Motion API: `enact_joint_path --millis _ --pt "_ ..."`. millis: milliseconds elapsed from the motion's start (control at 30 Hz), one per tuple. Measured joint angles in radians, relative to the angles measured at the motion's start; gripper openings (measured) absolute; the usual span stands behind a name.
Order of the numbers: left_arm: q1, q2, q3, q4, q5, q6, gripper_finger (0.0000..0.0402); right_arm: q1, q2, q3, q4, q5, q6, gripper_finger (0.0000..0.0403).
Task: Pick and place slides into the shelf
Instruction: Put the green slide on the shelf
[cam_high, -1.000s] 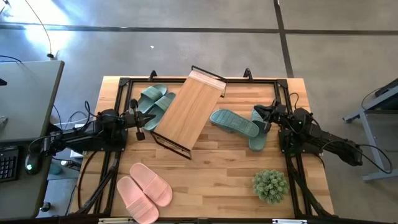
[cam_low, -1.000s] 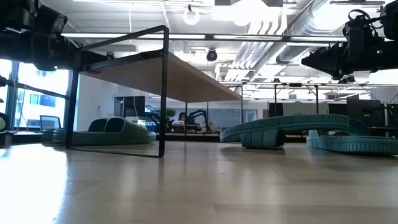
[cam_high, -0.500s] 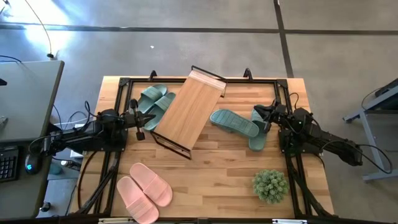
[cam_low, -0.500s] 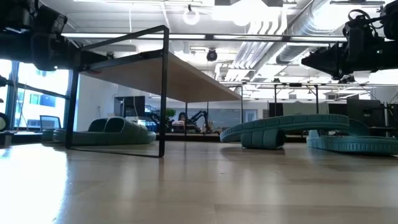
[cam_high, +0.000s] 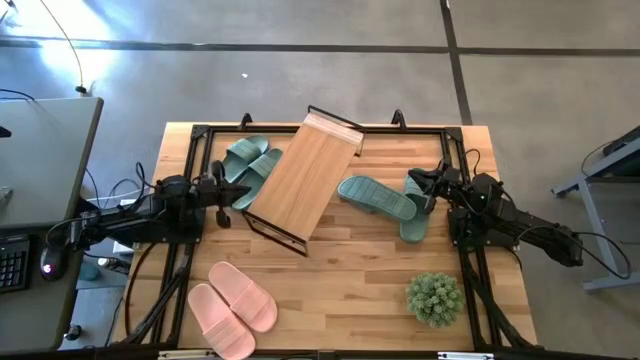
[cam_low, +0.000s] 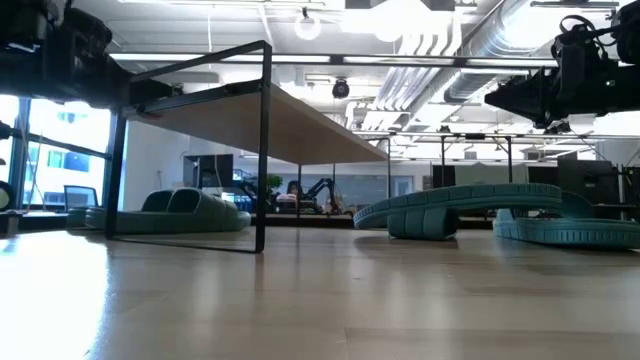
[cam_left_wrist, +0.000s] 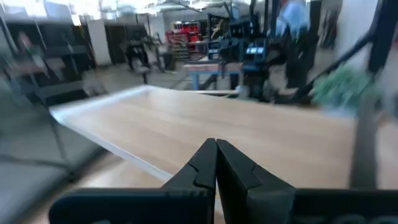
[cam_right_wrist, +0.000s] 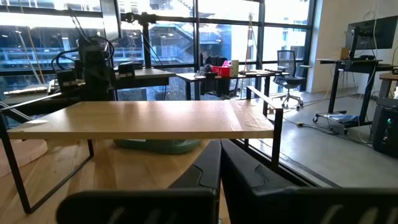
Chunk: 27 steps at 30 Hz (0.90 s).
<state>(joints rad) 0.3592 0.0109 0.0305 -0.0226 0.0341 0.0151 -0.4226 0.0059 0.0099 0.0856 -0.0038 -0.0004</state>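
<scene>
The shelf (cam_high: 300, 185), a light wood top on a thin black frame, stands askew at the table's middle on its legs (cam_low: 262, 240). Two green slides (cam_high: 250, 165) lie side by side at its left, soles on the table. Two more green slides (cam_high: 378, 197) lie at its right. A pink pair (cam_high: 232, 305) lies near the front left. My left gripper (cam_high: 226, 192) hovers shut, level, beside the left green slides; its shut fingers (cam_left_wrist: 216, 158) point at the shelf. My right gripper (cam_high: 420, 188) hovers shut above the right green slides, its shut fingers (cam_right_wrist: 221, 158) facing the shelf (cam_right_wrist: 143, 118).
A small green potted plant (cam_high: 435, 297) stands near the front right. Black frame rails (cam_high: 190, 150) run along the table's left, far and right sides. Bare tabletop (cam_high: 340, 290) lies between the pink pair and the plant.
My left gripper has rolled about the line it points along, staying in place and shut. Nothing else has moved.
</scene>
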Motion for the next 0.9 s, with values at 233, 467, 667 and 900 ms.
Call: enact_joint_path --millis 233,467,667,900 --pt "0.000 0.000 0.000 0.014 0.031 -0.339 0.0001 0.000 0.000 0.000 0.000 0.000 0.000 0.0000" --pt "0.000 0.000 0.000 0.295 0.026 -0.590 0.0001 0.000 0.000 0.000 0.000 0.000 0.000 0.0000" --pt "0.000 -0.001 0.015 0.872 0.024 -0.374 0.0001 0.000 0.000 0.000 0.000 0.000 0.003 0.0000" --pt "0.000 0.013 0.200 0.808 0.077 -0.203 0.0001 0.000 0.000 0.000 0.061 -0.007 0.305 0.0000"
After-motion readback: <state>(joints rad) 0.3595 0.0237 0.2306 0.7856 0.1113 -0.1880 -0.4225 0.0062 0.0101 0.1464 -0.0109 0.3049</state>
